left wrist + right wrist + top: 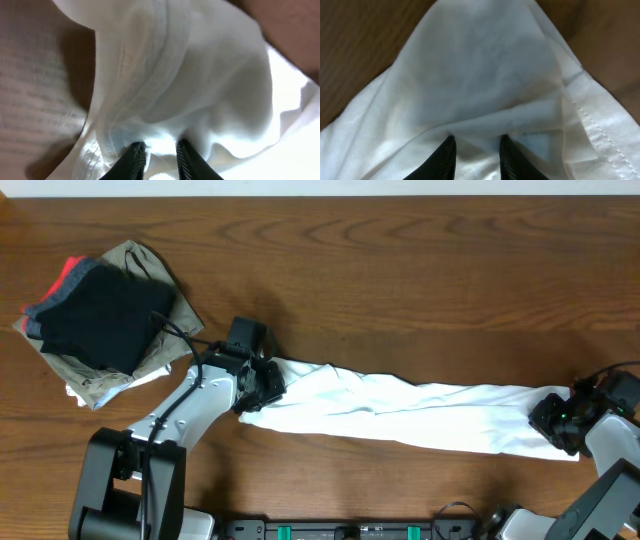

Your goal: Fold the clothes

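Note:
The clothes [400, 410], a white thin garment, lie pulled out into a long wrinkled band across the front of the wooden table [400, 260]. My left gripper [262, 385] is at the band's left end, and my right gripper [555, 420] is at its right end. In the left wrist view the fingers [160, 150] are part open over bunched white fabric [190, 75]. In the right wrist view the fingers [477, 145] are part open at a fold of the cloth [485, 65], which lies loose. No green and black print shows.
A pile of folded garments [100, 315], black on top of khaki, with red and grey at its edge, sits at the far left of the table, just behind the left arm. A black cable runs from the pile's edge to the left wrist.

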Motion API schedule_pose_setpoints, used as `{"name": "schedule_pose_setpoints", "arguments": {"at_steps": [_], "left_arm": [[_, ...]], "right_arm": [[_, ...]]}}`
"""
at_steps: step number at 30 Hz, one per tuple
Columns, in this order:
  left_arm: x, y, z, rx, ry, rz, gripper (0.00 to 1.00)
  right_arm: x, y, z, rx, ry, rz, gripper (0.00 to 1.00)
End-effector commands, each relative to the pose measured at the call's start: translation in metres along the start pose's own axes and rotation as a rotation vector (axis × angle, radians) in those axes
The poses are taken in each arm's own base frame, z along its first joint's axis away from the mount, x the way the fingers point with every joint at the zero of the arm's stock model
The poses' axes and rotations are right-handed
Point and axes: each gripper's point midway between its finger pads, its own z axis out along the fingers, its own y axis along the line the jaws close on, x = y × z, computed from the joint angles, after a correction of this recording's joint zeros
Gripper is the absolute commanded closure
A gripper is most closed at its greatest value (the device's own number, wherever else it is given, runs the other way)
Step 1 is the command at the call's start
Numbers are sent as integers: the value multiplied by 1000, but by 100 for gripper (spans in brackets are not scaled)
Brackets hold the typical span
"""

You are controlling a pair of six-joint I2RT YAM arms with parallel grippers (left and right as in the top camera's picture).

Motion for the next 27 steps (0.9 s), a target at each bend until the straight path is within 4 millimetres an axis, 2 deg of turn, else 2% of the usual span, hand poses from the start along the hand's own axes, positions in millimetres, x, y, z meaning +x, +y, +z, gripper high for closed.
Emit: {"name": "schedule_pose_setpoints", "arguments": {"at_steps": [1, 5, 10, 13, 15, 21, 27], "left_arm": [[-6, 2, 2, -5, -22, 5, 75], [-14, -3, 6, 14, -48, 11, 75], [-25, -9, 18, 36, -75, 18, 75], [-33, -13, 24, 55, -98, 24, 75], [-39, -20, 24, 84, -119, 32, 75], [-58, -55, 15, 245, -189, 78, 75], [-56, -54, 15, 237, -180, 75, 75]], "right_arm": [[14, -5, 17, 12, 49, 27, 72], [11, -4, 31, -4, 52, 48, 73], [-6, 21, 45, -161, 4, 30, 64], [-22, 39, 44, -262, -54, 6, 61], [-29, 44, 42, -280, -79, 11, 61], [-35, 60, 42, -302, -106, -41, 58], [-46, 74, 36, -328, -120, -74, 53]]}}
